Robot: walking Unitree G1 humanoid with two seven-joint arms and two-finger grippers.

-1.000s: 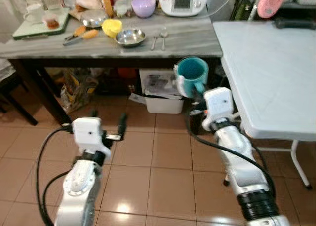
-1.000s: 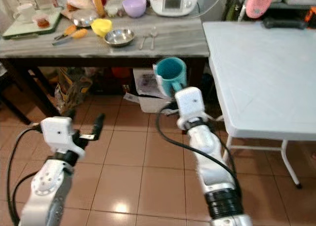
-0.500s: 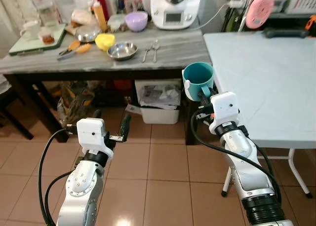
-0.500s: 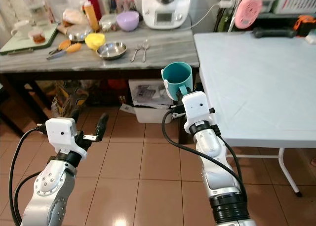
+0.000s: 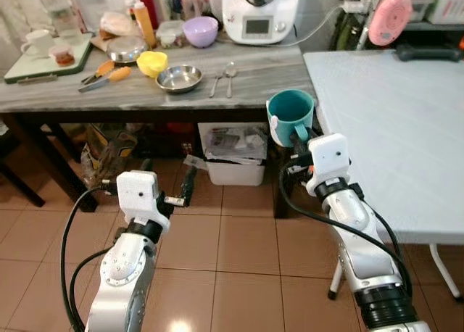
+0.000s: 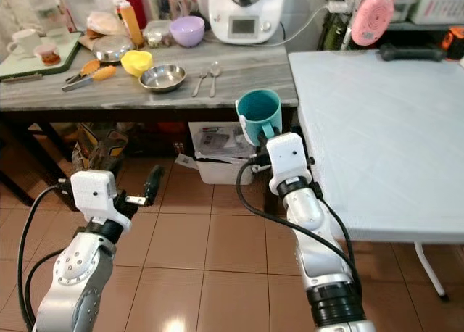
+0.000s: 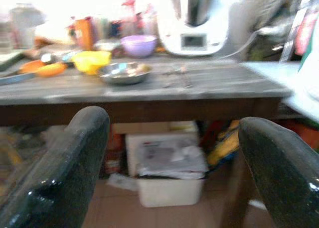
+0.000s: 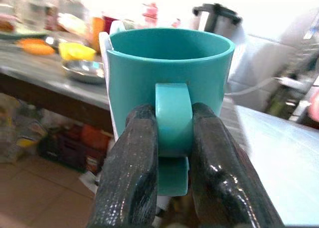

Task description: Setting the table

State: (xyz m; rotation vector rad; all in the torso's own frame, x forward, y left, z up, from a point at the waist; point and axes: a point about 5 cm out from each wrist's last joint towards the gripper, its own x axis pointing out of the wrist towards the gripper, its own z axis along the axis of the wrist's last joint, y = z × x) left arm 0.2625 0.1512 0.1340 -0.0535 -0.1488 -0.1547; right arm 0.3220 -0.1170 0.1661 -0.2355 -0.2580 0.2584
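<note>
Bright daylight, soft wrist-view blur

Counter [image 5: 275, 75] left of table [image 5: 406, 129]; bin [image 5: 235, 169] under counter.

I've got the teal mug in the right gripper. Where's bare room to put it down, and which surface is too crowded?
The white table is bare from its near-left corner back to the black object at its far edge. The right gripper holds the teal mug beside that corner. The grey counter is crowded left of the spoons; only its right end is free.
</note>
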